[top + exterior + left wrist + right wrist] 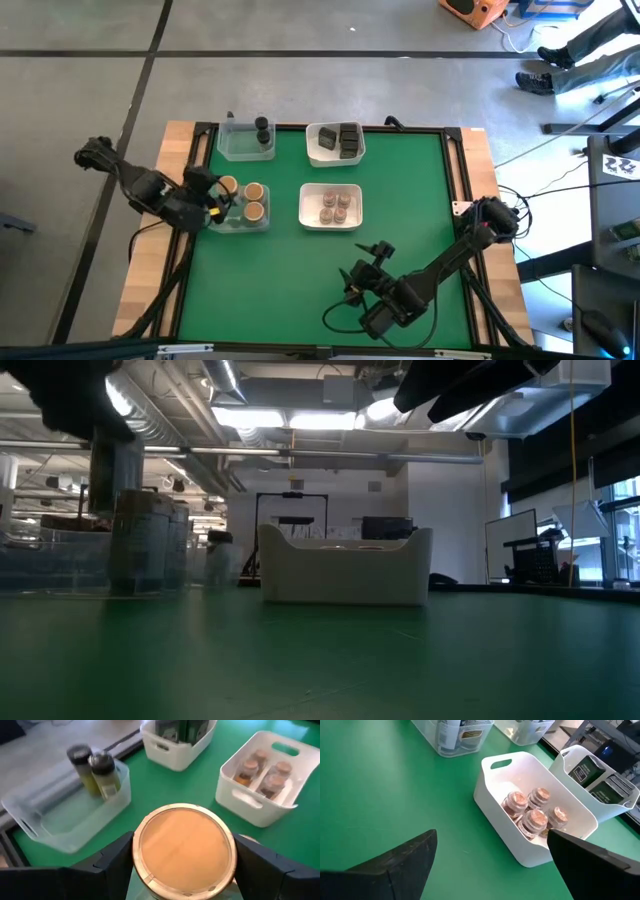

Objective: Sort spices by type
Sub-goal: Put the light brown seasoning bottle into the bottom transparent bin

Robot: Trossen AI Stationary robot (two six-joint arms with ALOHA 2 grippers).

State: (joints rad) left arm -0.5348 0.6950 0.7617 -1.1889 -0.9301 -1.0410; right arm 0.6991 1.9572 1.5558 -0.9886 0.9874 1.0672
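My left gripper (224, 192) is shut on a wide tan-topped round jar (182, 845) over the left end of a clear tub (240, 222). Two more tan-topped jars (255, 200) stand in that tub. A second clear tub (245, 140) at the far left holds two black-capped cylinders (95, 770). A white tray (335, 155) holds dark boxy tins (348, 138). Another white tray (330, 224) holds several small brownish jars (532, 810). My right gripper (358, 282) is open and empty over the near green mat. My left gripper pinches the tan-topped jar by its round side just below the lid (136, 857), one finger (117, 860) on each side. The fingers come from above and from the table's left. The jar stands upright; its base is lifted clear of the tub floor.
The green mat (400, 200) has a raised dark frame around it. There is open mat on the right half and along the near edge. A person's legs (575, 55) show on the floor beyond the far right corner.
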